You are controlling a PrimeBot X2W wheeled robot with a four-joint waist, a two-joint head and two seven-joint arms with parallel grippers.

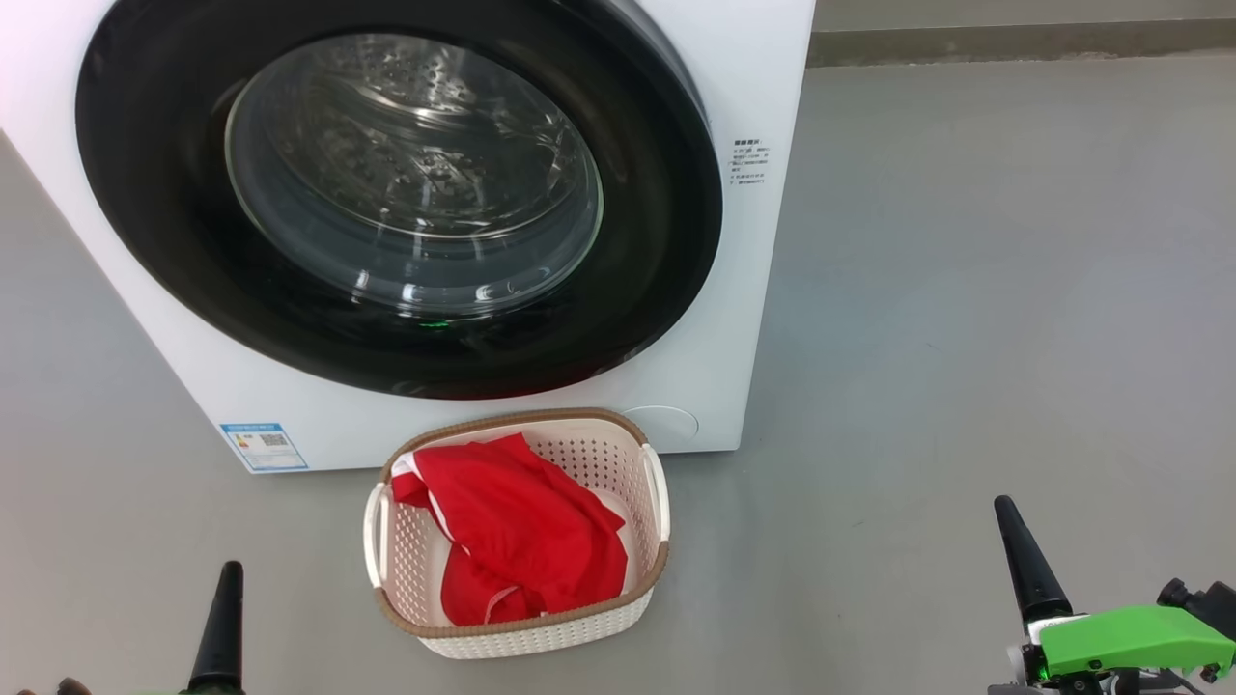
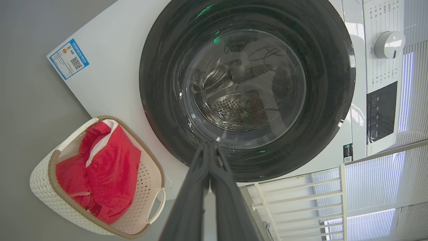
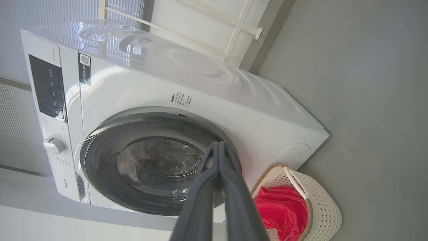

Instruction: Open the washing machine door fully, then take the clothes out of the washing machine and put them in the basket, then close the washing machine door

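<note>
the washing machine (image 1: 763,319), a white front-loader, stands on a grey floor (image 1: 966,290) with the washing machine door (image 1: 406,183) shut flush against its front, the wide glossy black rim ringing a bulging glass window through which the perforated steel drum shows. a small blue label (image 1: 263,446) sits at the lower left corner of the front in the head view, and a round white knob (image 2: 389,44) and a dark control panel (image 2: 381,112) sit along the machine's top band in the left wrist view. the basket (image 1: 541,637), cream-white and perforated with a brown woven-look rim, rests on the floor just in front of the machine, directly below the door and near but apart from the white front. the clothes (image 1: 526,541) lie inside the basket, bright red fabric heaped across it with a strip of white trim at the left edge. the left pincer (image 1: 232,571) hangs low at the left, well apart from the basket, its two long dark fingers (image 2: 200,187) pressed together along their length and clenched on nothing. the right pincer (image 1: 1004,504) hangs low at the right, above a bright green wrist housing (image 1: 1130,642), its fingers (image 3: 234,187) likewise closed tip to tip and empty, pointing toward the machine's front.
</note>
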